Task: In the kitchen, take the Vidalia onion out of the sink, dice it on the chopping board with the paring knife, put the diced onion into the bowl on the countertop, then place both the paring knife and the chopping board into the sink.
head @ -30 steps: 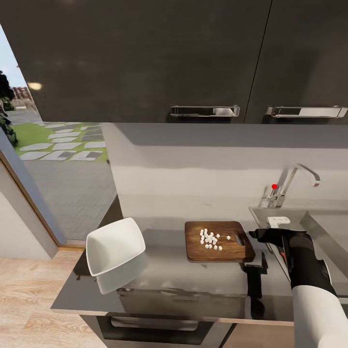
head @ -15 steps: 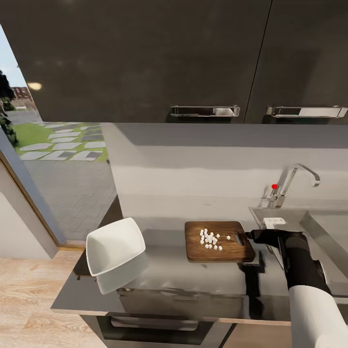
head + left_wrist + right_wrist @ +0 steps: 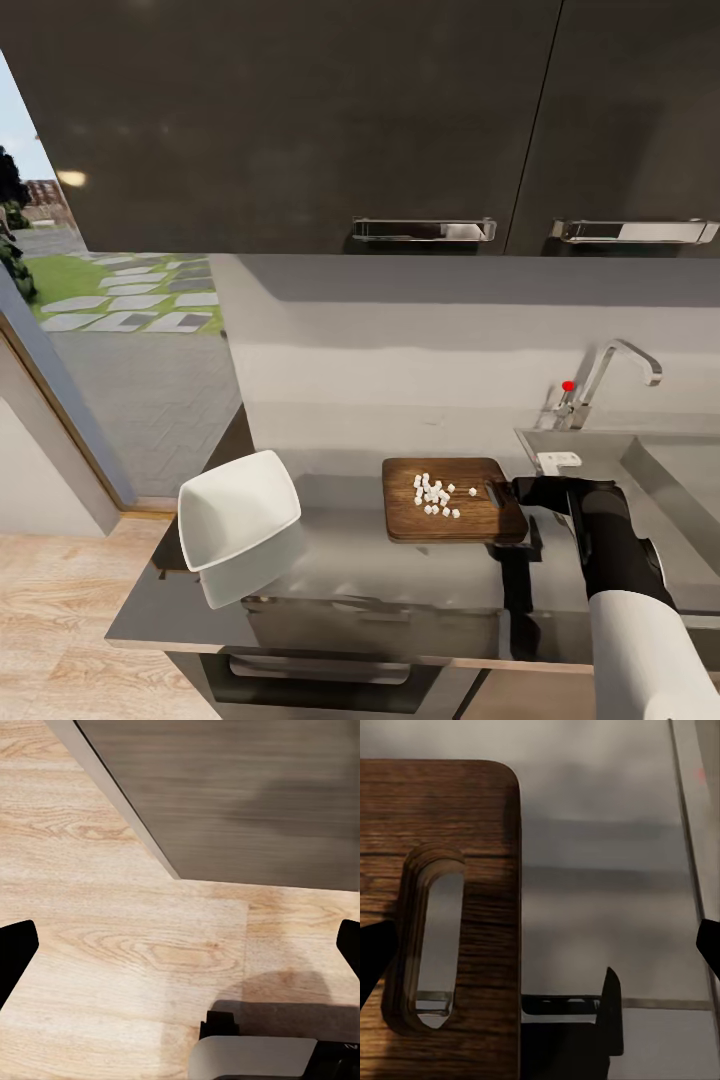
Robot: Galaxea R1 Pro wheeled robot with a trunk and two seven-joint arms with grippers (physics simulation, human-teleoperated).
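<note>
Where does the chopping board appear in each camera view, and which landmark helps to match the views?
Head view: chopping board at centre, on the countertop, left of the sink.
Left wrist view: not in it; wooden floor.
Right wrist view: the board's handle end, on the picture's left.
Shared landmark: slot handle hole, beside the right gripper.

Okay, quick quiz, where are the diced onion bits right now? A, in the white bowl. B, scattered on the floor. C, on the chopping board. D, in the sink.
C: the head view shows the white onion dice lying in a small cluster on the brown chopping board, while the bowl beside it holds none.
</note>
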